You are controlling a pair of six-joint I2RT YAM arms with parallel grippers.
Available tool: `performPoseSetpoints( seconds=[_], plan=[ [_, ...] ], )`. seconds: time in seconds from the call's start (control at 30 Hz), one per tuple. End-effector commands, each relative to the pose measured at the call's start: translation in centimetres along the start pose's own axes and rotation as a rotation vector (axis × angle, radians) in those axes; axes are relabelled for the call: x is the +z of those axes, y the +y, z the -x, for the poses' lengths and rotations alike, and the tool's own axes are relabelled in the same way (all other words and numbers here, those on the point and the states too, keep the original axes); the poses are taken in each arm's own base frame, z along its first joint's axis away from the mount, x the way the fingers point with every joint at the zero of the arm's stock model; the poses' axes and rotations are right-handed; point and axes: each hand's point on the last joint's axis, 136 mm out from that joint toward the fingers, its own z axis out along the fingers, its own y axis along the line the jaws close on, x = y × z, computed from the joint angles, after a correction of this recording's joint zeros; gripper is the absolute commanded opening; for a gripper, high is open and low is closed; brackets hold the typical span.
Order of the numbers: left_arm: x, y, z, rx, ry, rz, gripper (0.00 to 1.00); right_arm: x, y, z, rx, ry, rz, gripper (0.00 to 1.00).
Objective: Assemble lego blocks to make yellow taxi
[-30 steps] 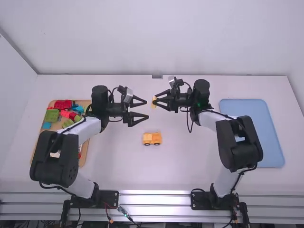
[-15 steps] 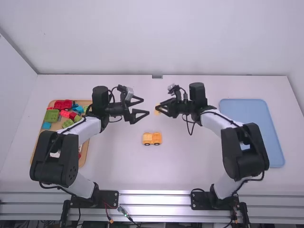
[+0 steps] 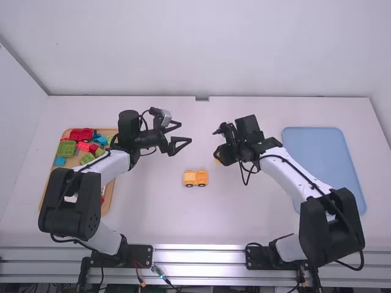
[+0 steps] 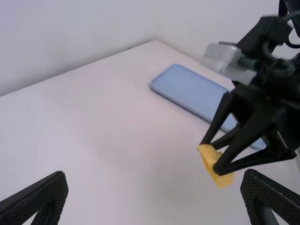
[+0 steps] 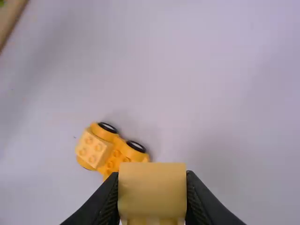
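Low over the table's middle, my right gripper point(image 3: 220, 158) is shut on a yellow block point(image 3: 217, 156), up and to the right of the orange-yellow car body point(image 3: 196, 178). In the right wrist view the right gripper point(image 5: 152, 197) pinches the pale yellow block point(image 5: 152, 190); behind it lies the car point(image 5: 110, 149) with black wheels and a studded block on one end. My left gripper point(image 3: 185, 135) stands open with nothing in it; in the left wrist view the left gripper point(image 4: 154, 187) has its fingers wide apart, the held block point(image 4: 215, 165) farther off.
A wooden tray point(image 3: 109, 198) with red, green and blue blocks lies at the left, partly under the left arm. The blue tray point(image 3: 324, 149) is at the right, with the right arm over its near left part.
The right gripper has moved right and toward the camera with the yellow block, turning to point down. The left gripper has shifted only slightly. The car body has not moved.
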Motion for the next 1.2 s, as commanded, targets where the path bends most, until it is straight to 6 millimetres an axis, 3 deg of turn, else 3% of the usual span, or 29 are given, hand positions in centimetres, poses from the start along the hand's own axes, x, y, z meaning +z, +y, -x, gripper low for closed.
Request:
performPoseSetpoints(
  seconds=[0.0,0.3,0.53,0.87,1.07,1.17],
  plan=[
    [-0.1,0.2,-0.2,0.009,0.0,0.004,0.99,-0.4,-1.5,0.1,0.088,0.006,-0.089,0.0],
    [-0.1,1.2,-0.6,-0.015,0.018,0.062,0.99,1.8,-3.2,-4.4,0.344,0.187,-0.117,0.0],
    [-0.1,1.2,-0.6,-0.016,0.018,0.062,0.99,3.3,-4.8,-6.7,0.436,0.274,-0.137,0.0],
    [-0.1,1.2,-0.9,-0.031,0.028,0.063,0.99,4.0,-4.9,-6.0,0.486,0.238,-0.168,0.0],
    [-0.1,1.5,-1.1,-0.038,0.034,0.08,0.99,4.9,-3.3,-5.0,0.434,0.206,-0.154,0.0],
    [-0.1,1.5,-1.1,-0.041,0.036,0.08,0.99,5.2,-2.7,-4.6,0.519,0.185,-0.159,0.0]
  ],
)
